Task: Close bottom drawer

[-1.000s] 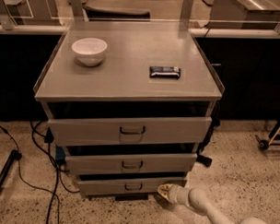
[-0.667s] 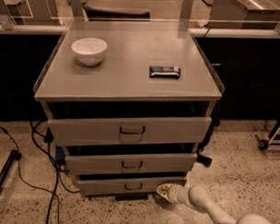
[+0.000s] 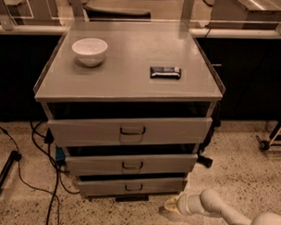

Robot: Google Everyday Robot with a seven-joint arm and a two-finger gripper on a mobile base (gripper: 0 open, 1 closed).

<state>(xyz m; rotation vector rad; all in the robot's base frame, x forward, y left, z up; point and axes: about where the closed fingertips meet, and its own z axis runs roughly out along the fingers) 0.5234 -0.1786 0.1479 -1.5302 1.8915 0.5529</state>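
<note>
Camera view showed the gripper (image 3: 171, 208) low at five o'clock of the grey cabinet (image 3: 127, 84), just off the right end of the bottom drawer (image 3: 105, 186) and close to the floor; whether it was spread or closed could not be told. The bottom drawer sat at the foot of the stack, beneath the middle drawer (image 3: 97, 164) and the top drawer (image 3: 84, 131); its front stood a little proud with a dark gap above, so it looked not yet home. The good move, I judged, was to slide round toward nine o'clock until square with the wire pull (image 3: 134, 187); press flat on the front beside that pull, not at the corner, lest the drawer rack; drive straight toward twelve o'clock, staying under the middle drawer's lip; the floor cables (image 3: 49, 194) at eight o'clock lay well apart.
</note>
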